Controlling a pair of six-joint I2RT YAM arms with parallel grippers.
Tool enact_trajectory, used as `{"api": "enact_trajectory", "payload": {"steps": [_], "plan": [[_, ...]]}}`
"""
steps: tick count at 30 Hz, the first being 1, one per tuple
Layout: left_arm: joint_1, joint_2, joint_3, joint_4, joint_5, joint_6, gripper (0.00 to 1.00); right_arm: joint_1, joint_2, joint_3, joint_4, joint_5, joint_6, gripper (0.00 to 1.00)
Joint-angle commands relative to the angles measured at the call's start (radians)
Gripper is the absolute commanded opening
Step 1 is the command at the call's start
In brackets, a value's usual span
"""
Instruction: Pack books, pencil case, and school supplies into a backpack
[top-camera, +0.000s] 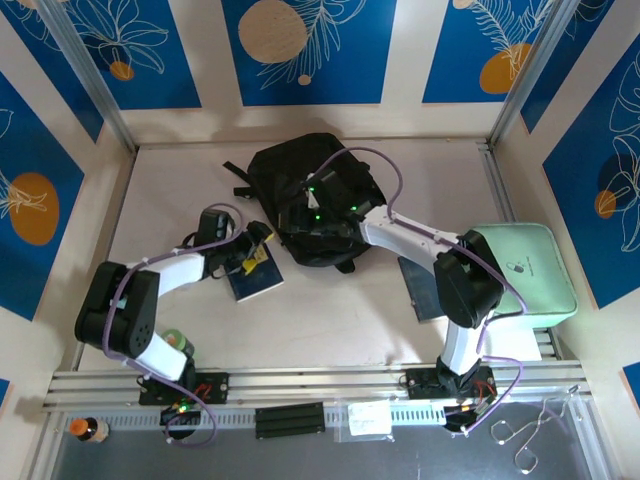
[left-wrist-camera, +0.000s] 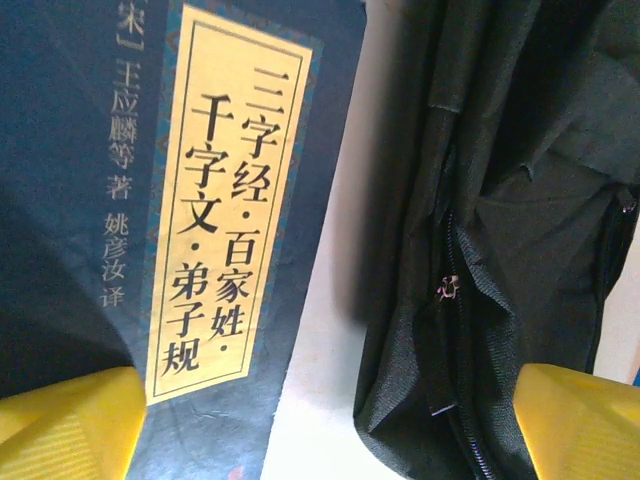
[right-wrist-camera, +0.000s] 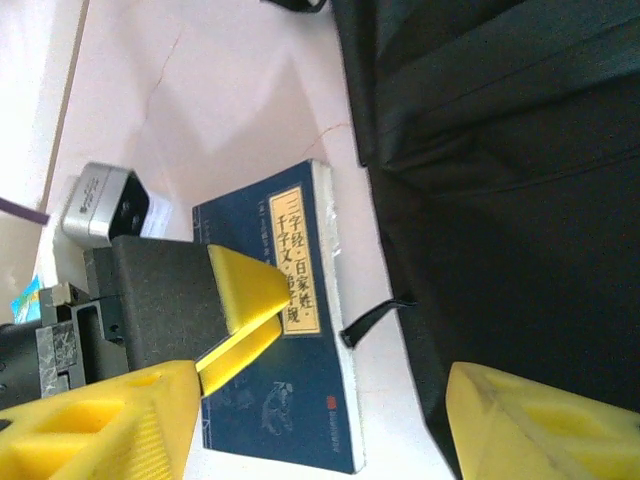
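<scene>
Backpack (top-camera: 300, 175) sits far centre on the worktop, and I can't see what's inside. One book (top-camera: 260, 283) lies flat just left of it, long axis along the bag's edge. From overhead its yellow label (left-wrist-camera: 230, 200) is a speck; my left wrist view reads it. Left claw (left-wrist-camera: 325, 400) gapes wide above the book. Right claw (right-wrist-camera: 320, 410) is spread by the bag, gripping nothing.

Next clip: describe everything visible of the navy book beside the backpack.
The book is a dark navy paperback with a yellow title panel of black Chinese characters and a small cover drawing. Closed, it lies flat, face up on the pale table, a narrow gap from the black backpack. The open left gripper hangs over it.
</scene>
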Motion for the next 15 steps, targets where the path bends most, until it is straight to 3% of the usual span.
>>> {"api": "enact_trajectory", "payload": {"steps": [1, 5, 9, 12, 15], "plan": [[0.083, -0.063, -0.023, -0.062, -0.001, 0.048, 0.97, 0.025, 0.054, 0.064, -0.056, -0.071, -0.013, 0.66], [0.197, -0.147, -0.04, -0.165, 0.023, 0.124, 0.97, 0.038, 0.144, 0.144, -0.103, -0.131, -0.019, 0.62], [0.275, -0.222, -0.032, -0.313, -0.028, 0.233, 0.97, 0.058, 0.244, 0.244, -0.168, -0.145, -0.043, 0.57], [0.287, -0.251, -0.014, -0.433, -0.127, 0.328, 0.95, 0.072, 0.314, 0.308, -0.212, -0.141, -0.054, 0.52], [0.287, -0.257, -0.01, -0.487, -0.15, 0.391, 0.89, 0.08, 0.364, 0.347, -0.239, -0.109, -0.059, 0.48]]}}
